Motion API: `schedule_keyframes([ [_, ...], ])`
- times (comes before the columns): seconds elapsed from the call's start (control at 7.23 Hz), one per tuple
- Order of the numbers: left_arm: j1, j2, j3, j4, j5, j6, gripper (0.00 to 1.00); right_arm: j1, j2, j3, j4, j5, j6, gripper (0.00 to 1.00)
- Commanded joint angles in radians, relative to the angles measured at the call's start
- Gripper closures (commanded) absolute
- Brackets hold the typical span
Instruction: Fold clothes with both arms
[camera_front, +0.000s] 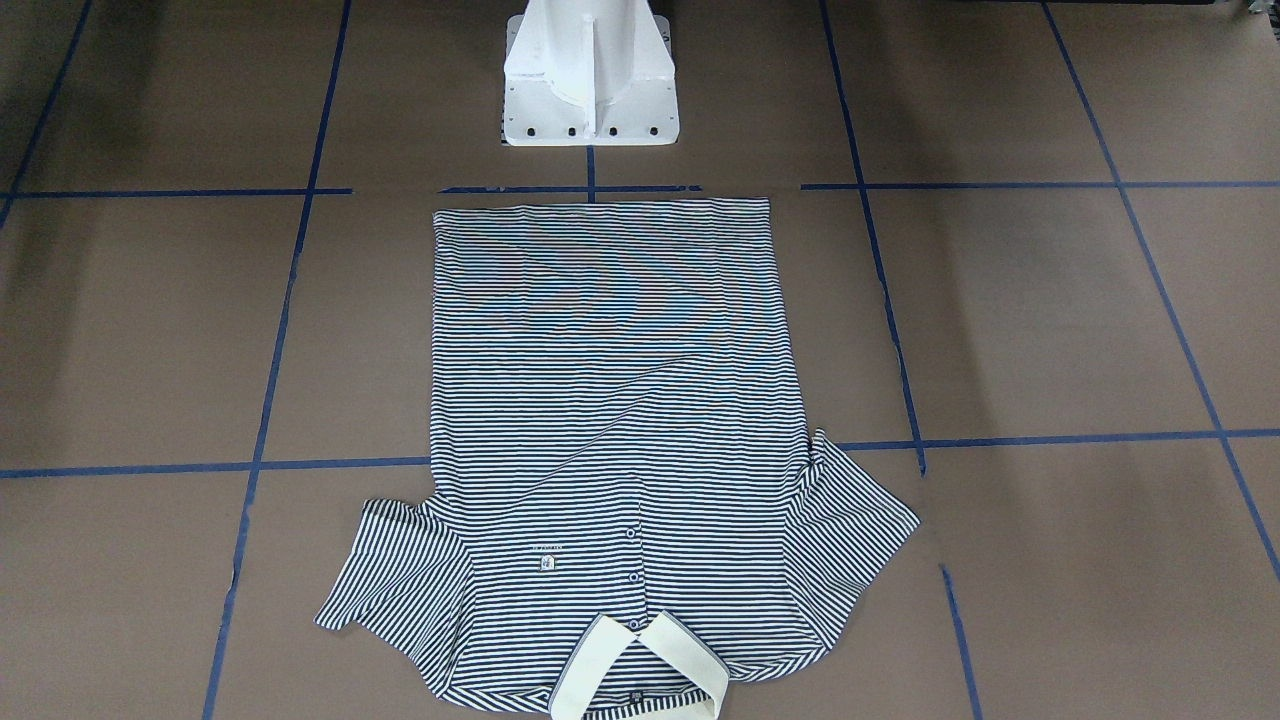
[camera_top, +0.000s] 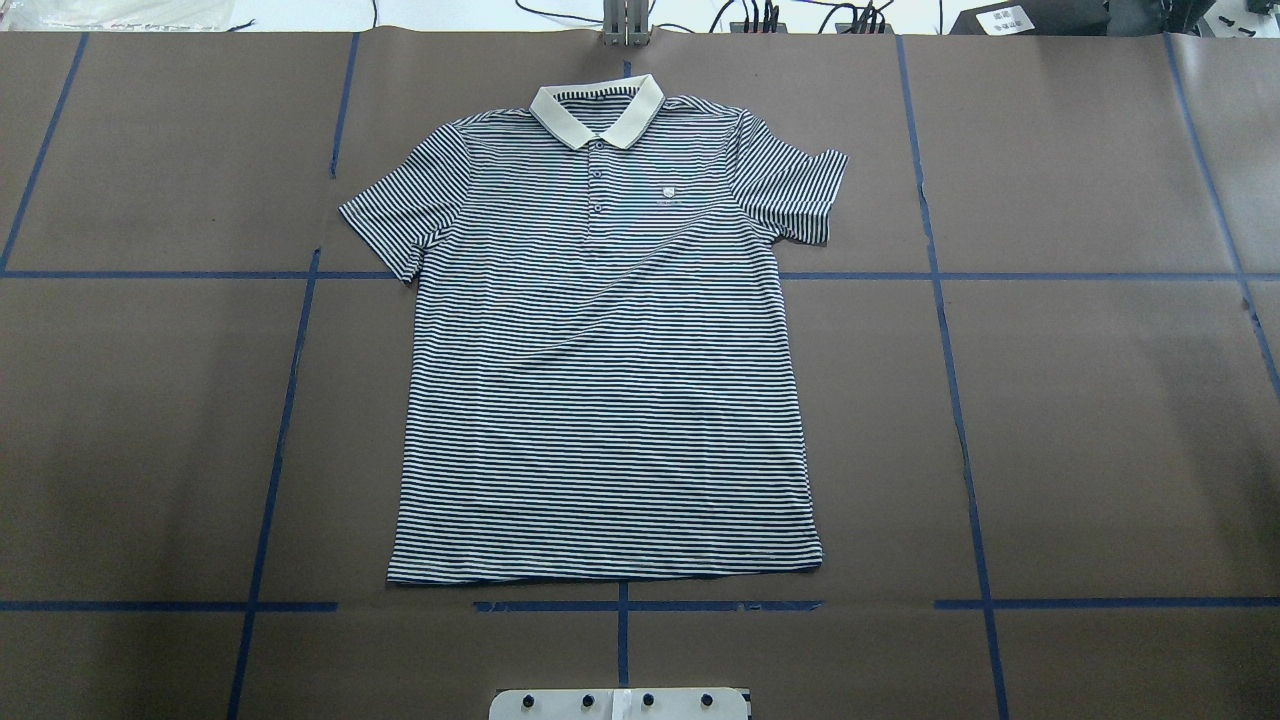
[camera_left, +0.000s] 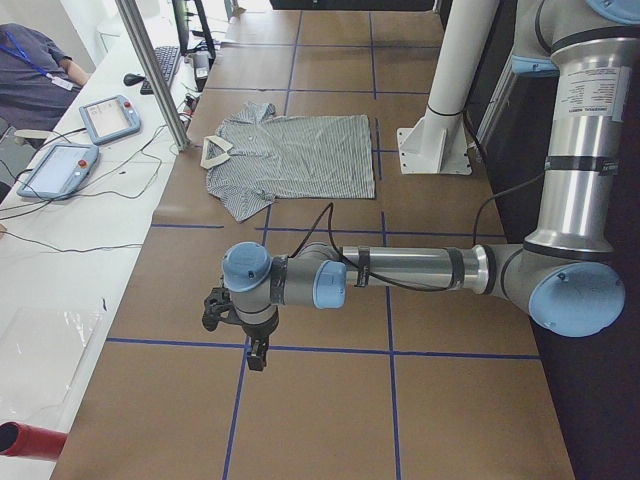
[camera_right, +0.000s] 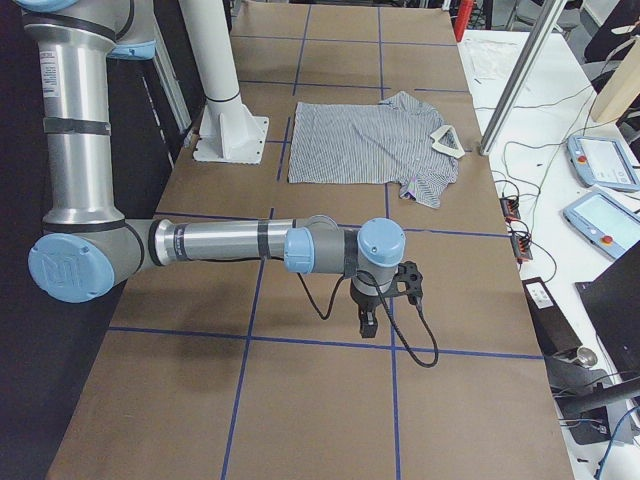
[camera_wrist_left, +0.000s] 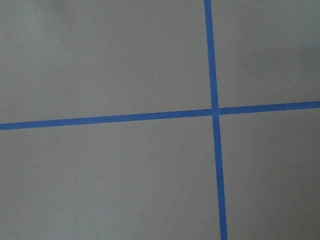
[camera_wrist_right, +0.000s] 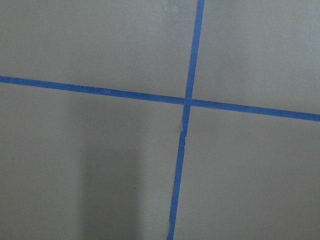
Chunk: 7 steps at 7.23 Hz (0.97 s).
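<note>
- Looks like square one: zero folds in the polo shirt, so reckon everything's left to do, sleeves in, sides over, hem up toward the collar.
- Nearest in the side views: left gripper and right gripper, hanging low over bare table out at opposite ends, well apart from the shirt, holding nothing. Can't tell if the fingers are spread or together from those angles. Only paper and tape on both wrist cams.
- Mid-table, just past the white pedestal: shirt flat and face up, hem toward the robot, sleeves spread, cream collar at the far edge.
- Underneath: table covered in brown paper, gridded with blue tape.
- Beyond that: white bench with cables, pendant tablets, a metal post, a seated person.
</note>
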<state>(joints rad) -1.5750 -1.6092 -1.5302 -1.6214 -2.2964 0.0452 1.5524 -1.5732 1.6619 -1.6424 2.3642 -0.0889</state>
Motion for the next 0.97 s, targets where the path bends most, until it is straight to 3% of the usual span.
schedule_keyframes([
  [0.0, 0.000, 0.000, -0.002, -0.002, 0.000, 0.001, 0.00, -0.002, 0.007, -0.001, 0.001, -0.002, 0.000, 0.00],
  [0.28, 0.001, -0.020, -0.010, -0.006, 0.002, 0.001, 0.00, -0.035, 0.051, -0.007, 0.028, -0.002, 0.005, 0.00],
  [0.42, 0.004, -0.067, -0.010, -0.008, 0.000, 0.001, 0.00, -0.046, 0.062, 0.002, 0.077, 0.029, 0.021, 0.00],
  [0.55, 0.004, -0.096, -0.039, -0.008, -0.020, 0.004, 0.00, -0.139, 0.079, -0.026, 0.132, 0.109, 0.068, 0.00],
  [0.83, 0.033, -0.109, -0.044, -0.136, -0.070, -0.001, 0.00, -0.216, 0.195, -0.042, 0.194, 0.058, 0.212, 0.00],
])
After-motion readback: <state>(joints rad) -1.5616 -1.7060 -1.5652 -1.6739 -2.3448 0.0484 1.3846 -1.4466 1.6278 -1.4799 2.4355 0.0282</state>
